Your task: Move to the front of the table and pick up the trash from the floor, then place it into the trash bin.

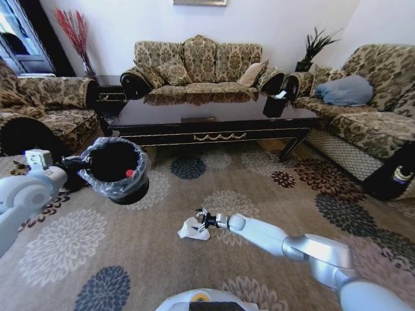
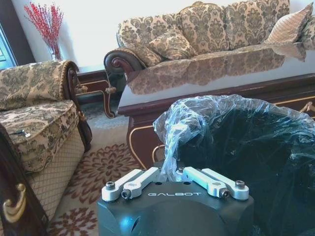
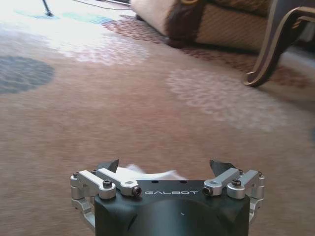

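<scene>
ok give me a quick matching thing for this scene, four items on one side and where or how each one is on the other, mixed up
Column one:
1. white tissue
2. trash bin
3. right pincer
4. table

Column two:
A. held up off the carpet by the left pincer, which is shut on its plastic liner
B. open, low at the floor, fingers either side of the litter
C. lying crumpled on the patterned carpet
D. standing in front of the sofa, glossy dark top

Pairs: 1-C, 2-A, 3-B, 4-D
</scene>
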{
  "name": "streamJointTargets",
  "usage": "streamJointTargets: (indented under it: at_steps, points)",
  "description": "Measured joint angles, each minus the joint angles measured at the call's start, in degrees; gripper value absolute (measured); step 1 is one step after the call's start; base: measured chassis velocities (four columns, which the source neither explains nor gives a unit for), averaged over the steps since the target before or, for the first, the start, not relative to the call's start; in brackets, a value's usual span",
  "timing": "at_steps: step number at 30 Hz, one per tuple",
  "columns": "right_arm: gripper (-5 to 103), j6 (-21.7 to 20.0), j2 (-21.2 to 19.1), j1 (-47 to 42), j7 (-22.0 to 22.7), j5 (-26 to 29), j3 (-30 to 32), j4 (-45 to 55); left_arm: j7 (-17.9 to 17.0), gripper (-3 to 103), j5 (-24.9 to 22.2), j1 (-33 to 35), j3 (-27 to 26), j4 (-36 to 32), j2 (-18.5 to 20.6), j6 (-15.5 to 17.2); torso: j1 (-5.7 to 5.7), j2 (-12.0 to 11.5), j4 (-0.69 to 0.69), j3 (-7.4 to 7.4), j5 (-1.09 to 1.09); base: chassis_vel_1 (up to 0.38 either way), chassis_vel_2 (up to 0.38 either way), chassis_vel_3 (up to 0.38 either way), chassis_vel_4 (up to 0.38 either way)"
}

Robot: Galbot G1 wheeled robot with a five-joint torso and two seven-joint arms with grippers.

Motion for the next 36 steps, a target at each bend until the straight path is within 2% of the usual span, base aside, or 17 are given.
streamJointTargets:
  at_steps: [2,7,16,23,24,27,32,34,35,36]
  points:
    - [100,-1.45,-0.33,-0.05,-1.74,2.57,-1.39,0.56,0.02,4,0.17,0.02,0.0,0.15,-0.13,0.0,0.0,0.0,-0.01,0.0,0.0,0.0,0.0,0.0,0.0]
    - [100,-3.71,0.63,0.06,-1.97,6.01,-3.5,-0.23,0.11,4,0.26,-0.39,0.39,0.3,-0.25,-0.09,0.0,0.0,-0.02,0.0,0.0,0.0,0.0,0.0,0.0]
    - [100,-4.07,4.83,-0.49,-3.43,3.48,-4.27,-8.21,0.33,4,0.42,-0.28,0.42,0.7,-0.51,-0.38,0.0,0.0,0.0,0.0,0.01,0.0,0.0,0.0,0.0]
    - [100,-4.08,5.39,-0.67,-2.85,2.68,-3.47,-10.39,0.47,4,0.61,-0.39,0.52,0.92,-0.6,-0.62,0.0,0.0,0.0,0.01,0.01,0.0,0.0,0.0,0.0]
    - [102,-4.11,5.41,-0.67,-2.68,2.57,-3.4,-10.51,0.47,4,0.62,-0.46,0.6,0.95,-0.6,-0.64,0.0,0.0,-0.01,0.01,0.0,0.0,0.0,0.0,0.0]
    - [90,-4.14,5.55,-0.99,-2.2,0.69,-2.68,-11.8,0.54,4,0.62,-0.77,0.89,0.98,-0.45,-0.66,0.0,0.0,-0.01,0.01,0.0,0.0,0.0,0.0,0.0]
    - [80,-4.01,5.55,-1.58,-2.14,-0.77,-1.87,-12.6,0.55,4,0.6,-0.83,0.95,0.96,-0.29,-0.68,0.0,0.0,-0.01,0.01,0.01,0.0,0.0,0.0,0.0]
    - [69,-3.59,5.56,-1.97,-2.12,-1.78,-1.38,-13.18,0.55,4,0.6,-0.82,1.04,0.95,-0.29,-0.71,0.0,0.0,-0.01,0.0,0.01,0.0,0.0,0.0,0.0]
    - [69,-3.59,5.56,-1.97,-2.12,-1.78,-1.38,-13.18,0.55,4,0.6,-0.82,1.04,0.95,-0.29,-0.71,0.0,0.0,-0.01,0.0,0.01,0.0,0.0,0.0,0.0]
    - [63,-3.27,5.57,-2.09,-2.15,-2.22,-1.18,-13.5,0.55,4,0.6,-0.81,1.08,0.91,-0.29,-0.71,0.0,0.0,-0.01,0.01,0.01,0.0,0.0,0.0,0.0]
